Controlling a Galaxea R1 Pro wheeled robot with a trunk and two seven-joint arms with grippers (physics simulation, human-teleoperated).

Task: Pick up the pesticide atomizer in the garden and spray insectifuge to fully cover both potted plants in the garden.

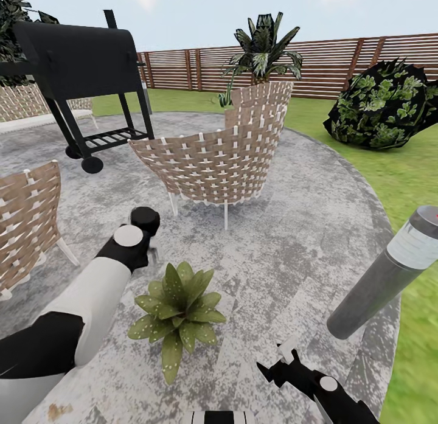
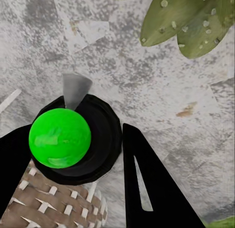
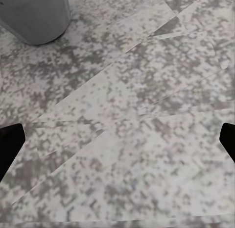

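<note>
The left gripper (image 2: pixel 73 154) pinches the pesticide atomizer (image 2: pixel 73 139) beside 1 potted plant (image 1: pixel 178 306); the right gripper (image 3: pixel 117 139) is spread.

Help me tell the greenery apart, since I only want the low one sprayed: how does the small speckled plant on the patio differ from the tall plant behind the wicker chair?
The potted plant is a low rosette lying on the stone patio, close to the left gripper; the tall plant rises above the wicker chair near the fence. The rosette's leaves are lighter green with pale speckles; the tall one's are darker. Both have pointed leaves.
</note>
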